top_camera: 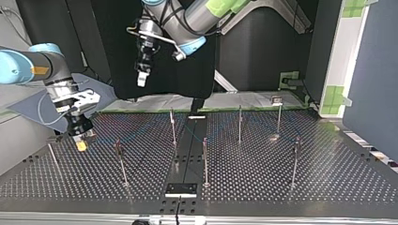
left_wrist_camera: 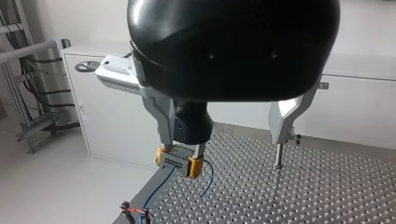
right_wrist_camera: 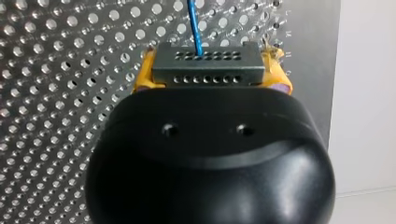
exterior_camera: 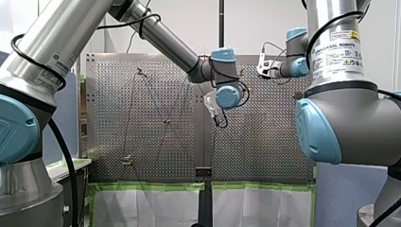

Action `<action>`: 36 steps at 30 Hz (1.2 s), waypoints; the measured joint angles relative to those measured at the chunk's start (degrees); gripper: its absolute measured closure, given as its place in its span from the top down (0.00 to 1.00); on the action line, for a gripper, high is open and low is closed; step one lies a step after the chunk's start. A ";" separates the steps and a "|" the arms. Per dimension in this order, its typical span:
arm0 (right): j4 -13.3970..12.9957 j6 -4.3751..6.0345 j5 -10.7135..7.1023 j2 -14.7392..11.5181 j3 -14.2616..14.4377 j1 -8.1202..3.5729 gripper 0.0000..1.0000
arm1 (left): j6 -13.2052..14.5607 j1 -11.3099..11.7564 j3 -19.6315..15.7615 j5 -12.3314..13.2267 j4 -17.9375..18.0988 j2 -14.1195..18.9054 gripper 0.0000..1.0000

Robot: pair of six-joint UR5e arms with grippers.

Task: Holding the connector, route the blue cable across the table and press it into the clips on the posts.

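Clamping a grey, rectangular, many-holed connector (right_wrist_camera: 205, 63) between its yellow pads (right_wrist_camera: 142, 77), my right pincer (right_wrist_camera: 210, 77) is closed firmly on the block, low over the perforated metal table (right_wrist_camera: 56, 93). A thin blue cable (right_wrist_camera: 194, 23) leaves the connector's holed face and runs straight ahead of the fingers across the plate. From my left wrist, one blue strand slants down from the block toward a dark clip (left_wrist_camera: 135, 212) below it, and another curves onto the table beside it. My left pincer (left_wrist_camera: 223, 140) holds nothing. Its bare metal fingers (left_wrist_camera: 285, 116) are spread wide, with the right pincer ahead, beside one of them. A slim metal post (left_wrist_camera: 279, 156) stands just beyond the other fingertip.
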 joint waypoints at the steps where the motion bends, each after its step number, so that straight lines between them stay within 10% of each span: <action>1: 0.01 0.00 0.00 0.01 0.00 0.03 0.00 | 0.00 0.01 -0.46 0.00 0.45 0.01 1.00; 36: -0.13 -0.03 0.00 0.08 0.17 0.13 0.00 | 0.01 0.03 -17.89 0.01 14.92 0.00 1.00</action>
